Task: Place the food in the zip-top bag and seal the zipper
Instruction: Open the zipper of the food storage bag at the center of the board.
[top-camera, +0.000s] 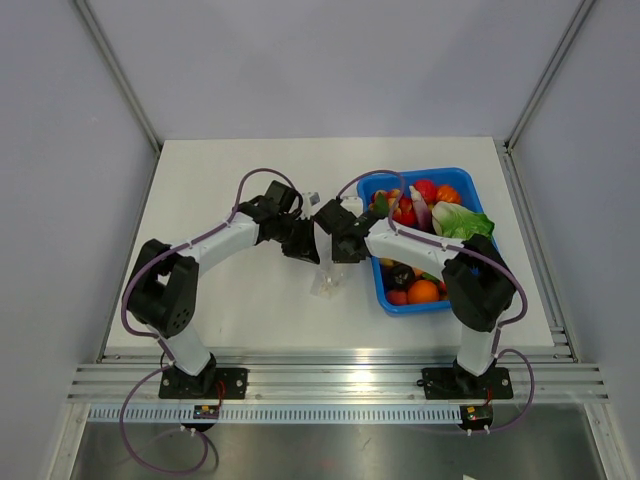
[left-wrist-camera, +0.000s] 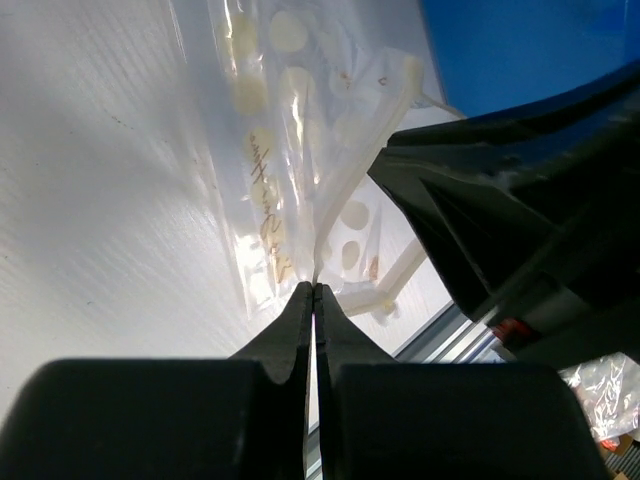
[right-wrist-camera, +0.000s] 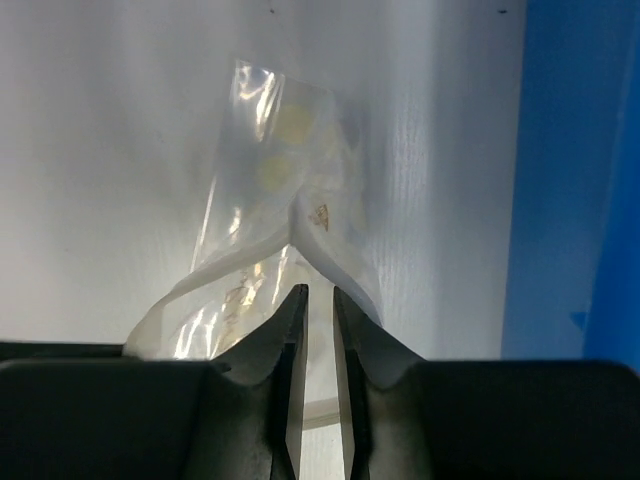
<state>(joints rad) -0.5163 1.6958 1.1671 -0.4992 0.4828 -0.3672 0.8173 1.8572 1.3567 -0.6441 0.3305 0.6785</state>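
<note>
The zip-top bag (top-camera: 326, 281) is a clear crinkly pouch, held off the white table between my two grippers. My left gripper (top-camera: 312, 256) is shut on one thin edge of the bag (left-wrist-camera: 290, 150); its tips (left-wrist-camera: 314, 290) pinch the film. My right gripper (top-camera: 338, 256) faces it from the right, with its jaws a narrow gap apart (right-wrist-camera: 318, 292) at the bag's (right-wrist-camera: 270, 200) parted mouth. The zipper strip (right-wrist-camera: 215, 275) curves off to the left of them. A small dark round fruit (top-camera: 403, 272), possibly the food, lies in the blue tray, partly under my right arm.
The blue tray (top-camera: 470, 185) stands at the right with several toy fruits and a green cabbage (top-camera: 460, 220). It also shows as a blue wall in the right wrist view (right-wrist-camera: 560, 200). My right gripper's dark body (left-wrist-camera: 520, 220) fills the right of the left wrist view.
</note>
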